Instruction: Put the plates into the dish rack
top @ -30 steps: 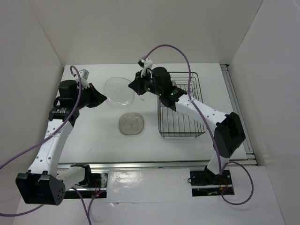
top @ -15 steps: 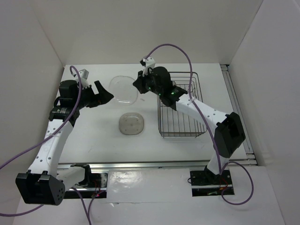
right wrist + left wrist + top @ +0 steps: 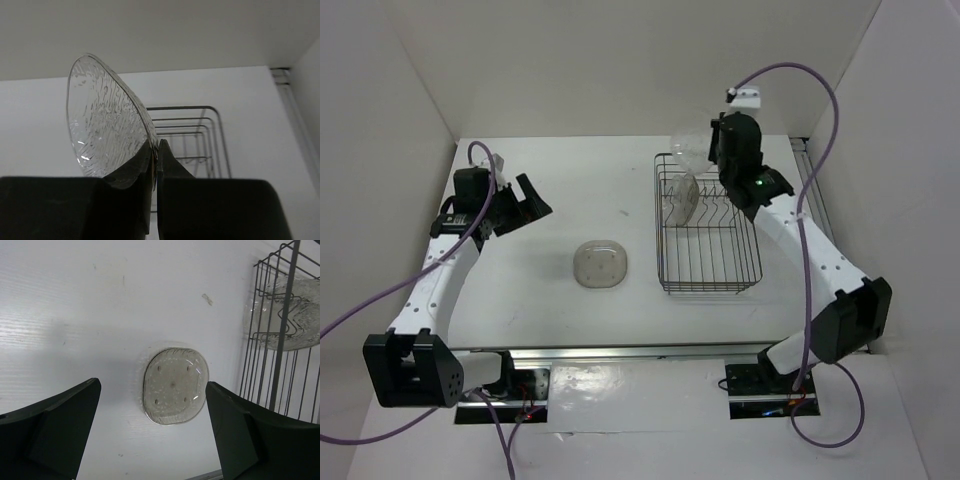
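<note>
Desk [image 3: 520, 300] is the largest thing here, white and broad, and it carries the dish rack [image 3: 710, 289] on its right half; the right tool [image 3: 718, 150] hangs over the rack's far-right corner, clenched on the lower rim of a clear plate [image 3: 102, 125], which is held on edge and well above the wires; the left tool [image 3: 532, 195] hovers over the desk's left side, jaws spread wide, with nothing in them; one standing plate [image 3: 682, 200] is already propped among the tines near the rack's far end; a greyish plate [image 3: 599, 264] lies flat on the desk between the left tool and the rack, touching neither; no fourth plate shows. The step in hand looks like slotting the clear plate; the next move probably calls for lowering it edge-first into a free gap beside the standing plate, keeping it upright, and releasing only once the tines support it; the greyish plate remains to be picked up.
</note>
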{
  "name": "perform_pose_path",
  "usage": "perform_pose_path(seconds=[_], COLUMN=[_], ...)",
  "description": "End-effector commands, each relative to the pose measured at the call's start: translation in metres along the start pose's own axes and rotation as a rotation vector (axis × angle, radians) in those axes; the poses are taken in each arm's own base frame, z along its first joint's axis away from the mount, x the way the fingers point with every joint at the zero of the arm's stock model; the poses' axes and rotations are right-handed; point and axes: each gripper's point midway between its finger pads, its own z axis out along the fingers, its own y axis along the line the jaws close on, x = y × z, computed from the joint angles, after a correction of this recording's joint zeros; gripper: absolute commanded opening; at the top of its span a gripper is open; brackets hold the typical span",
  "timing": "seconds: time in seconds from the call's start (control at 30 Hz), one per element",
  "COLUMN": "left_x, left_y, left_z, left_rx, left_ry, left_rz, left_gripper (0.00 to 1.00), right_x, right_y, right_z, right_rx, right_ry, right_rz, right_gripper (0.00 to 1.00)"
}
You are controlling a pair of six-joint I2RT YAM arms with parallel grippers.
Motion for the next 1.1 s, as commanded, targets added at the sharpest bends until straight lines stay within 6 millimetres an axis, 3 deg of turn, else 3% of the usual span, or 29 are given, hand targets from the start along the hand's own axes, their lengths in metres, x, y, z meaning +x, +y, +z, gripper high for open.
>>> perform_pose_path(seconds=[0.0, 0.17, 0.4, 0.57, 0.9, 1.07], left_x=[-0.015, -0.013, -0.013, -0.015, -0.014, -0.014], left_y=[-0.002, 0.004, 0.004, 0.004, 0.004, 0.004], left_z=[-0.003, 0.000, 0.000, -0.003, -0.006, -0.006], left_rx=[-0.018, -0.034, -0.034, -0.038, -0.038, -0.038], left_ry=[-0.018, -0.003, -0.003, -0.015, -0.015, -0.015], left_rz=[-0.014, -0.025, -0.025, -0.023, -0.023, -0.023], left_gripper=[1.00, 1.00, 1.00, 1.00, 1.00, 1.00], right_x=[-0.022, -0.011, 0.021, 0.029, 0.077, 0.088], right_y=[-0.056, -0.100, -0.110, -0.105, -0.093, -0.085], right_z=[-0.026, -0.051, -0.044, -0.034, -0.002, 0.011], right_rx=[0.205, 0.400, 0.493, 0.485, 0.452, 0.424], right_ry=[-0.022, -0.020, 0.030, 0.044, 0.157, 0.166], right_rz=[-0.027, -0.026, -0.042, -0.051, -0.100, -0.098], right_gripper=[0.00, 0.00, 0.00, 0.00, 0.00, 0.00])
